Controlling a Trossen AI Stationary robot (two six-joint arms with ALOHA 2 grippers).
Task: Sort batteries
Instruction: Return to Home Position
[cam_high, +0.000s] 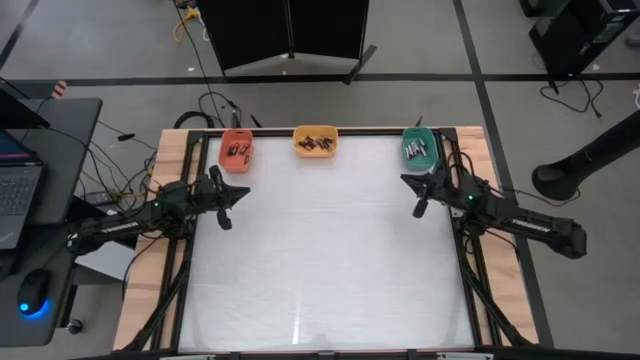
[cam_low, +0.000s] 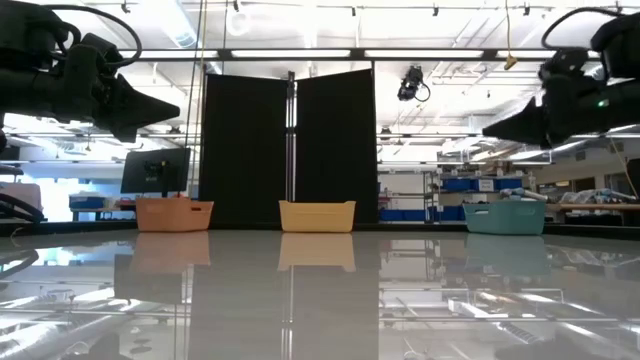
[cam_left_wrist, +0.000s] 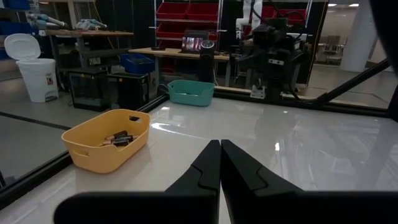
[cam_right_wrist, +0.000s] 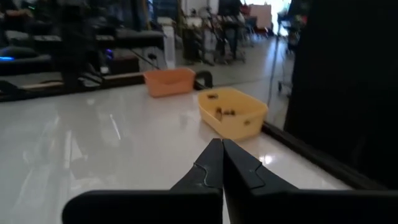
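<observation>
Three small bins stand along the table's far edge: an orange bin (cam_high: 236, 149) on the left, a yellow bin (cam_high: 316, 141) in the middle and a teal bin (cam_high: 419, 146) on the right. Batteries (cam_high: 315, 143) lie inside each bin; in the left wrist view several show in the yellow bin (cam_left_wrist: 119, 139). My left gripper (cam_high: 223, 215) hovers shut above the table, near the orange bin. My right gripper (cam_high: 419, 208) hovers shut just in front of the teal bin. Both sets of fingers (cam_left_wrist: 221, 163) (cam_right_wrist: 221, 163) are closed and hold nothing.
The white tabletop (cam_high: 320, 260) is glossy and framed by a black rail and wooden side strips. A black partition (cam_low: 290, 150) stands behind the far edge. A laptop and mouse sit on a desk to the left of the table.
</observation>
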